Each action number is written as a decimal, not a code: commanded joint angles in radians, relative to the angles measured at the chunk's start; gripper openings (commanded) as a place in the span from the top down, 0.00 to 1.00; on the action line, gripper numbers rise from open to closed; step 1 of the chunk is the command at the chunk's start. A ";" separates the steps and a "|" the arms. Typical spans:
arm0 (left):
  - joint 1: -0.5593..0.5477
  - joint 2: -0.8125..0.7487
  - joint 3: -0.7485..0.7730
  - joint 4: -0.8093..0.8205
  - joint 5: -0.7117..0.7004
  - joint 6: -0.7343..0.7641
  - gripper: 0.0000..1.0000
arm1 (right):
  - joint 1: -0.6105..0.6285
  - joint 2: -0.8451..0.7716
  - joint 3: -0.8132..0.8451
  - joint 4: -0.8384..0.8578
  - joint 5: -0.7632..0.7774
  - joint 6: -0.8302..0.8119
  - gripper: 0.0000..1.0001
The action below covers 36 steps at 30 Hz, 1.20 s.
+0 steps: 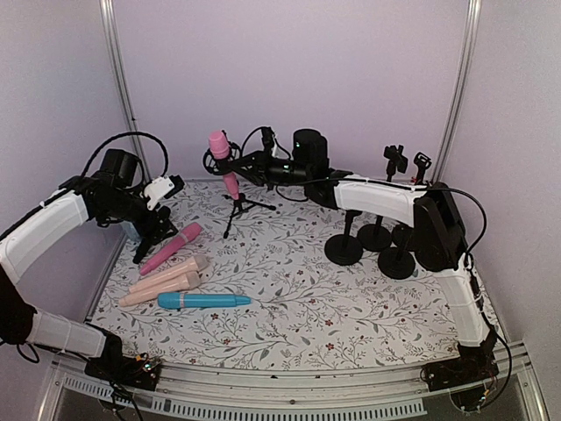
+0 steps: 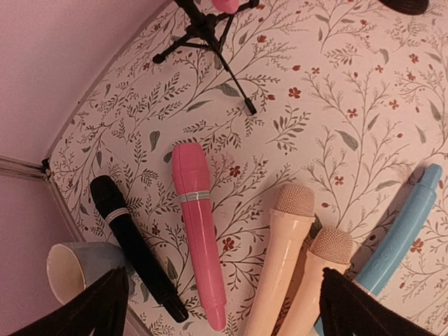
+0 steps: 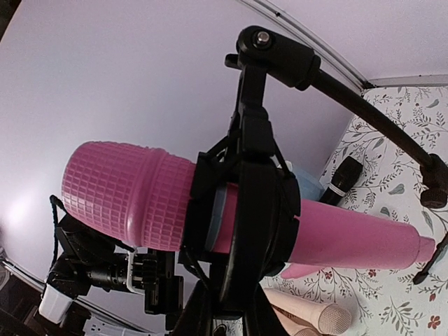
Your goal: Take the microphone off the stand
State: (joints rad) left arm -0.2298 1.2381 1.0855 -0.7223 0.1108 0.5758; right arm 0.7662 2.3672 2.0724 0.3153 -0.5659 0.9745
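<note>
Stand clip [image 3: 252, 203] sitting closest, clamping pink microphone [image 3: 126, 196] at neck, holding it tilted above bench [image 1: 351, 307]. Right hand [image 1: 244, 163] sitting shut at clip, likely readying pull-out; actual grip hidden. Left hand [image 2: 220, 311] hanging wide open over loose microphones [image 2: 198, 231].

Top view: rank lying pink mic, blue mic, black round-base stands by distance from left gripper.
1. Pink plastic microphone lying flat, beside left gripper.
2. Blue plastic microphone, toward front edge.
3. Black round-base stands, far right.
</note>
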 commanded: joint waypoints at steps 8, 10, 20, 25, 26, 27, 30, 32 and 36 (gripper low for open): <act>0.004 0.006 -0.004 0.011 0.002 -0.007 0.04 | 0.032 -0.326 -0.362 0.266 0.048 0.130 1.00; 0.002 0.007 -0.002 0.010 0.004 -0.008 0.04 | 0.038 -0.385 -0.447 0.293 0.063 0.161 1.00; -0.036 0.031 0.035 -0.005 0.031 -0.034 0.04 | 0.075 -0.610 -0.780 0.387 0.168 0.331 1.00; -0.083 0.053 0.067 -0.016 0.024 -0.034 0.04 | 0.091 -0.715 -0.913 0.389 0.219 0.359 1.00; -0.092 0.059 0.077 -0.020 0.024 -0.034 0.03 | 0.092 -0.734 -0.946 0.389 0.225 0.364 1.00; -0.101 0.066 0.084 -0.024 0.024 -0.034 0.03 | 0.092 -0.751 -0.965 0.389 0.232 0.367 1.00; -0.123 0.080 0.110 -0.039 0.039 -0.037 0.03 | 0.092 -0.796 -1.047 0.387 0.250 0.385 1.00; -0.140 0.083 0.121 -0.040 0.052 -0.037 0.02 | 0.092 -0.813 -1.084 0.383 0.261 0.391 1.00; -0.160 0.090 0.138 -0.030 0.113 -0.040 0.01 | 0.092 -0.808 -1.119 0.373 0.265 0.372 0.80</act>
State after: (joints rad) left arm -0.3653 1.3182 1.1858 -0.7414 0.1528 0.5476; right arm 0.8536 1.5852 0.9791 0.6392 -0.3363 1.3495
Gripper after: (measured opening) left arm 0.988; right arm 0.106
